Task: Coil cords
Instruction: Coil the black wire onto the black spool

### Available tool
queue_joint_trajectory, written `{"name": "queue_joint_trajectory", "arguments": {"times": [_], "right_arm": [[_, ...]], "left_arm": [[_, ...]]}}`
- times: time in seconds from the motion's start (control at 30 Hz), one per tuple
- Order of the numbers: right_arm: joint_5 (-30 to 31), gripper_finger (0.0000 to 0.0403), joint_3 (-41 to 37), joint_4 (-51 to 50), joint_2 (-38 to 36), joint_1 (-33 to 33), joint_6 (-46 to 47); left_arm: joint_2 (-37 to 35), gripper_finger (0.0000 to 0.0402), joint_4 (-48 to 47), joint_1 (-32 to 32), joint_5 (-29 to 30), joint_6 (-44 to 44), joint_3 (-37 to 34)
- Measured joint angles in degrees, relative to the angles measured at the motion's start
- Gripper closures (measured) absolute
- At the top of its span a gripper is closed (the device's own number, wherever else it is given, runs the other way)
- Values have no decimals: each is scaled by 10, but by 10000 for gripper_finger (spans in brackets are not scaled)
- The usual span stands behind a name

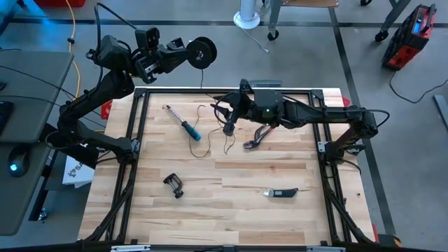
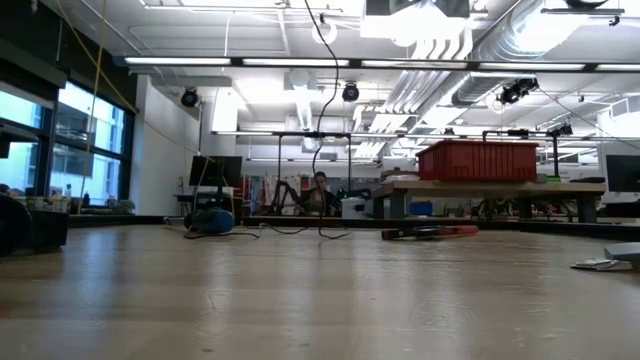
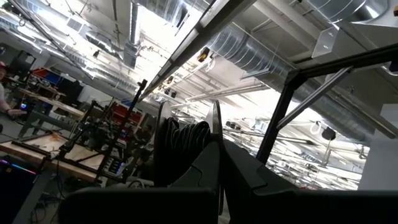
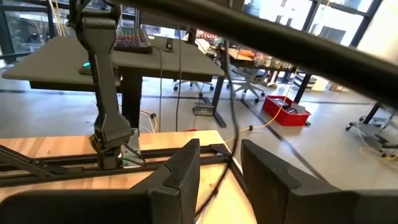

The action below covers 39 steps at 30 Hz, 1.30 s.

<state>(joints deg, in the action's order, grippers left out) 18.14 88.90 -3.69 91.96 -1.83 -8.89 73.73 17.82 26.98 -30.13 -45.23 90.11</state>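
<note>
So there's 1 cord (image 1: 203,119) and 1 reel (image 1: 202,52). The reel's a small black disc pinched edge-on in the left gripper (image 1: 187,56), fingers pressed together on it, held up past the table's far edge w/ the left arm stretched out that way. In the left wrist view the reel (image 3: 183,152) sits right between that gripper's fingers w/ wire wound on it.

The cord's hair-thin, drops from the reel down to the right gripper (image 1: 228,128), then trails in loose loops on the wood just below it. The right arm reaches in across the table's far side, gripper nearly level, fingers partly spread w/ the cord (image 4: 229,149) running thru the gap; can't tell if it's actually touching them.

Other stuff, 1 each: blue-handled screwdriver (image 1: 183,123) beside the loops, red pliers (image 1: 257,138) just under the right arm, black clamp (image 1: 173,185) and a utility knife (image 1: 281,192) well apart toward the table (image 1: 231,217) near side.
</note>
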Motion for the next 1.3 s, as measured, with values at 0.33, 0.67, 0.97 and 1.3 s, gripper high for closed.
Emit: {"name": "queue_joint_trajectory", "arguments": {"times": [0.33,0.67,0.97,1.3], "right_arm": [[-1,293,0,-4,0,-2,27],[-27,374,0,-4,0,0,46],[-59,401,0,-5,-7,3,89],[-70,402,0,-22,-59,51,89]], "left_arm": [[0,401,0,0,0,0,0],[0,402,0,0,-1,5,0],[0,402,4,0,7,-1,0],[-32,401,-74,34,32,10,0]]}}
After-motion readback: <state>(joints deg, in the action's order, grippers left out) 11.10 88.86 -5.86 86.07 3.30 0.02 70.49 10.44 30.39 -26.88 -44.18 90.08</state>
